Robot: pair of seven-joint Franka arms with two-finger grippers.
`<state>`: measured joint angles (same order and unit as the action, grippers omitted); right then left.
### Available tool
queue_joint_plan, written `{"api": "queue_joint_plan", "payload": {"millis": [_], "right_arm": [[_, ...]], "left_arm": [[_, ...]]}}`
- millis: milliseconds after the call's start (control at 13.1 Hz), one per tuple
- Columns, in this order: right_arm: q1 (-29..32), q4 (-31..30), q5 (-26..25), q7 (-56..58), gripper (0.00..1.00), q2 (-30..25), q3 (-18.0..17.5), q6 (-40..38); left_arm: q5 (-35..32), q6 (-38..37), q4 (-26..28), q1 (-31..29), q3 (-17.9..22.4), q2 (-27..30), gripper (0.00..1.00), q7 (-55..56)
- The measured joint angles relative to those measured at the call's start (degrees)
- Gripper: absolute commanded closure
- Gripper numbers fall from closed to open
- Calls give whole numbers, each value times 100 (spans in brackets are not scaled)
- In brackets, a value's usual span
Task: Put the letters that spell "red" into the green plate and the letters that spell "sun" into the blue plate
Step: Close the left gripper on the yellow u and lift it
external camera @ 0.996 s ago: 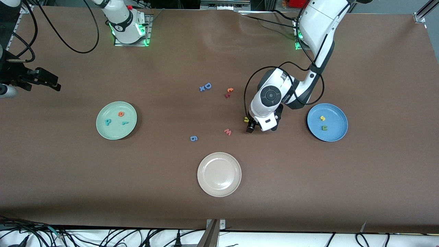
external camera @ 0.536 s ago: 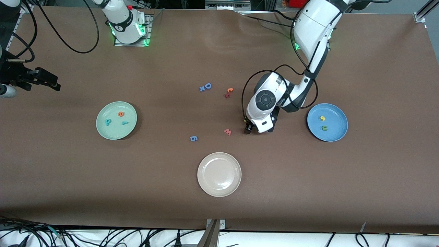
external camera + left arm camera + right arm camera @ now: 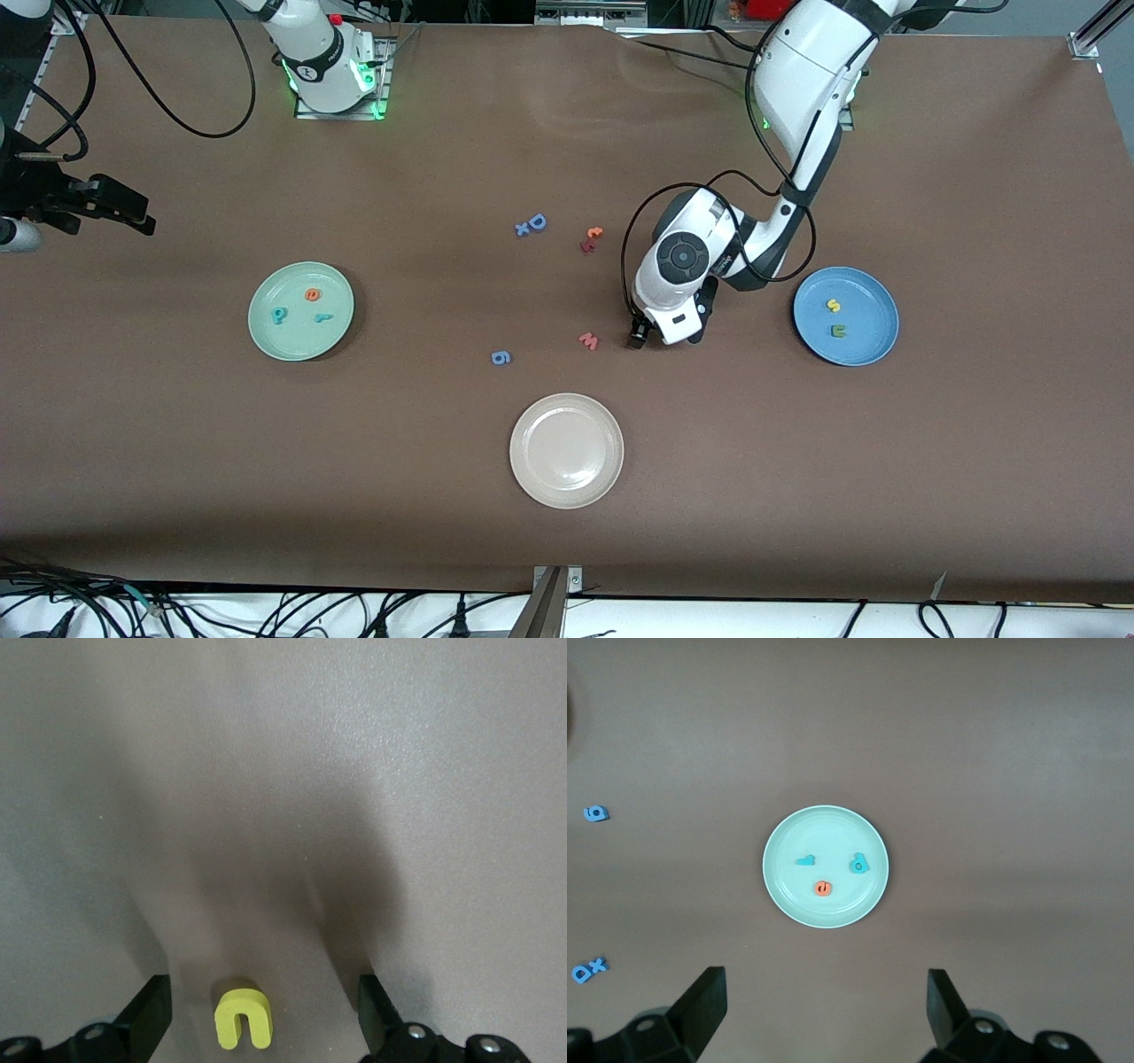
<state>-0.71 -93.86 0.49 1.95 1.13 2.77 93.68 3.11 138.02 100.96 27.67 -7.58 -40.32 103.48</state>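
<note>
The yellow u lies flat on the brown table between the fingers of my left gripper, which is open and touches neither side of it. In the front view that gripper is low at the table between the red w and the blue plate, and its hand hides the u. The blue plate holds a yellow s and a green n. The green plate holds an orange e, a teal d and a teal r. My right gripper hangs open and empty high over the green plate.
A beige-white plate sits nearest the front camera, mid-table. Loose letters lie in the middle: a red w next to the left gripper, a blue 6, a blue D with x and a red and orange pair.
The left hand has shifted over the yellow u, which showed beside it a second ago and is now covered in the front view. The right arm has not moved.
</note>
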Motion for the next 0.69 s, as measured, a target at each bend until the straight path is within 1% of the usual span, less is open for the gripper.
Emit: {"api": "queue_joint_plan", "payload": {"millis": [230, 307, 536, 613, 690], "right_arm": [[0, 0, 0, 0, 0, 0, 1, -1], [0, 1, 0, 0, 0, 0, 1, -1], [0, 1, -2, 0, 0, 0, 1, -1], [0, 2, -2, 0, 0, 0, 1, -1], [0, 3, -2, 0, 0, 0, 1, -2]], "left_arm": [[0, 6, -1, 78, -1, -1, 10, 2], [0, 7, -1, 93, -1, -1, 15, 5], [-8, 38, -9, 103, 0, -1, 34, 6], [-15, 39, -10, 104, 1, -2, 37, 6], [-17, 47, -13, 105, 0, -2, 38, 6]]}}
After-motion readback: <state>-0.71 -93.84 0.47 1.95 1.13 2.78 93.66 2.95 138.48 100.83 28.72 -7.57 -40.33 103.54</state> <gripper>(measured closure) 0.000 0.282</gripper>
